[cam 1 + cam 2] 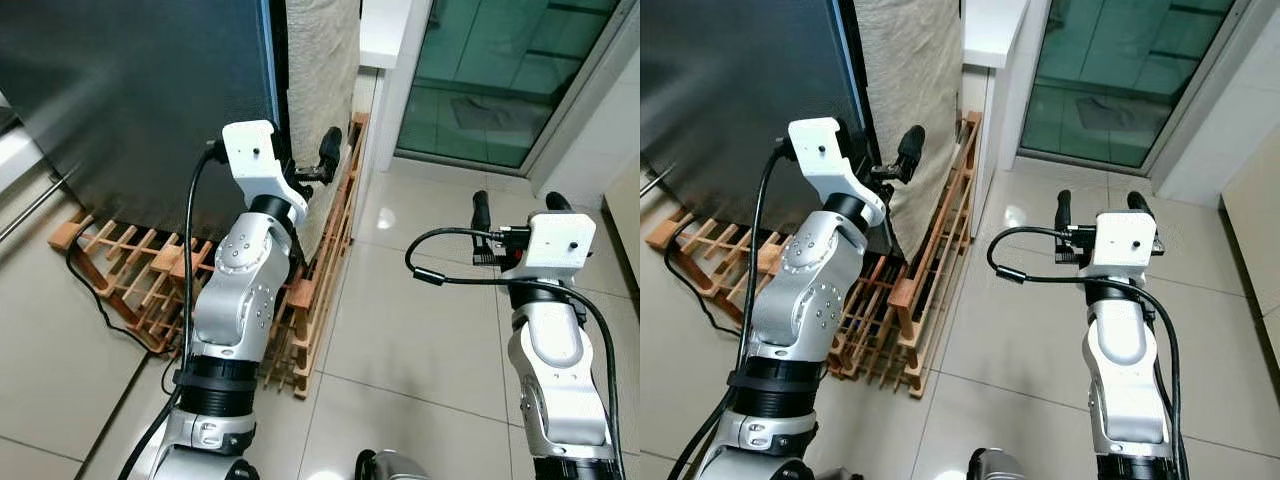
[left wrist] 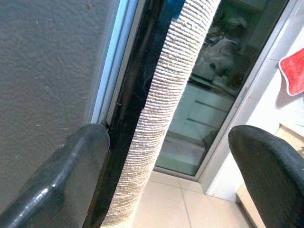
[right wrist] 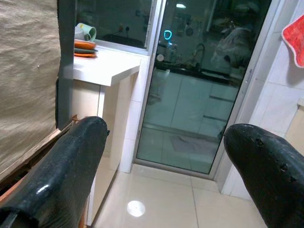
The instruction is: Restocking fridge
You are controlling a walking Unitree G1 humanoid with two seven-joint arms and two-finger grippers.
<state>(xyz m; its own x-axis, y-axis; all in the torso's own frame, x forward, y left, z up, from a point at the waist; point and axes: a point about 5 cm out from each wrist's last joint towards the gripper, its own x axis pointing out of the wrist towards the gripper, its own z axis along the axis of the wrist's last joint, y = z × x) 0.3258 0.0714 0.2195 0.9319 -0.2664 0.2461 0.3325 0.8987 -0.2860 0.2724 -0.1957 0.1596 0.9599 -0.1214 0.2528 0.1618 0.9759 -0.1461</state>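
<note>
The fridge's dark door (image 1: 130,90) stands shut at the upper left, with a pale blue strip (image 2: 111,71) along its right edge. A beige woven cloth (image 1: 320,80) hangs over the fridge's side beyond a black seam (image 2: 137,95). My left gripper (image 1: 305,165) is raised to that edge and open. One finger (image 2: 71,175) rests against the door's edge at the seam, the other finger (image 1: 329,147) stands out past the cloth. My right gripper (image 1: 518,205) is open and holds nothing, held up over the tiled floor to the right of the fridge.
A slatted wooden rack (image 1: 140,280) lies under and beside the fridge, with a black cable (image 1: 95,290) trailing off it. A white counter (image 3: 104,66) with cups (image 3: 85,33) stands behind the fridge. A glass sliding door (image 1: 500,70) closes the far side. Open tiled floor (image 1: 420,330) lies on the right.
</note>
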